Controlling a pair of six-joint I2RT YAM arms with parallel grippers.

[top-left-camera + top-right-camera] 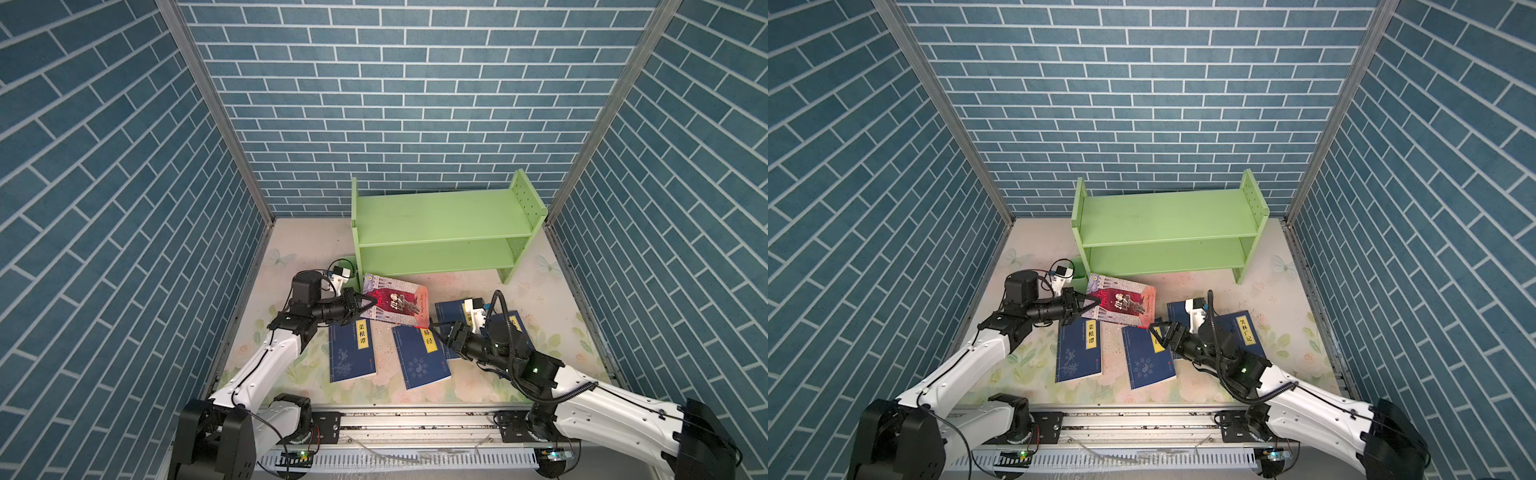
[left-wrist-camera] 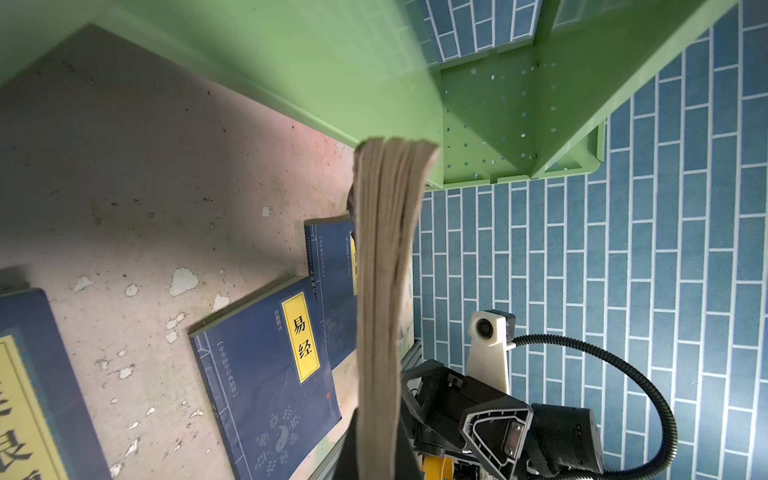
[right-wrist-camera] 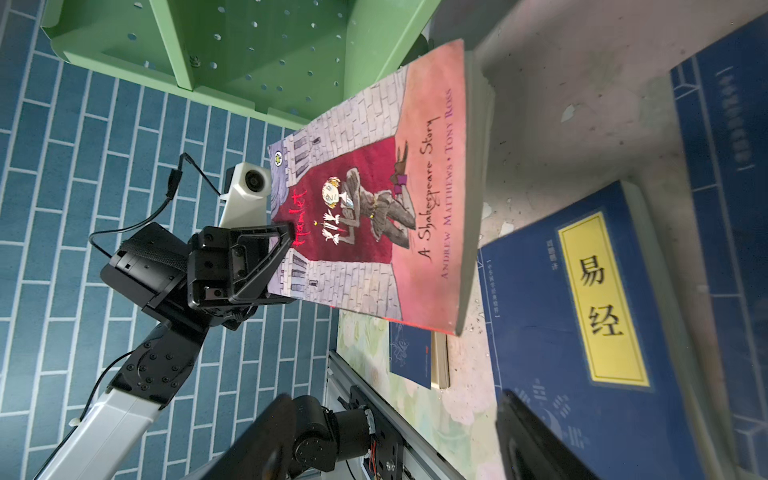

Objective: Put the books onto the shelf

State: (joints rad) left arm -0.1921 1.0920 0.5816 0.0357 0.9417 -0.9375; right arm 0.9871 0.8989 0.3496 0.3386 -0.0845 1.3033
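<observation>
Both tiers of the shelf point(image 1: 436, 216) were bare, so in my judgement the task was only at its beginning. The left hand point(image 1: 368, 304) was pinching the red-and-grey book point(image 1: 399, 305) by its edge. This book was tilted, with the side at the hand raised, just in front of the shelf. The right hand point(image 1: 438, 332) was spread, with nothing between its fingers, close to the far corner of that book.

Four dark blue books lay flat on the bench point(image 1: 307, 249): the left blue book point(image 1: 351, 353), the middle blue book point(image 1: 419, 359), and two more, of which the right blue book point(image 1: 1246, 328) was partly under the right arm. Whether the tilted book touched the middle blue book, I could not tell. All five books were left to be placed.
</observation>
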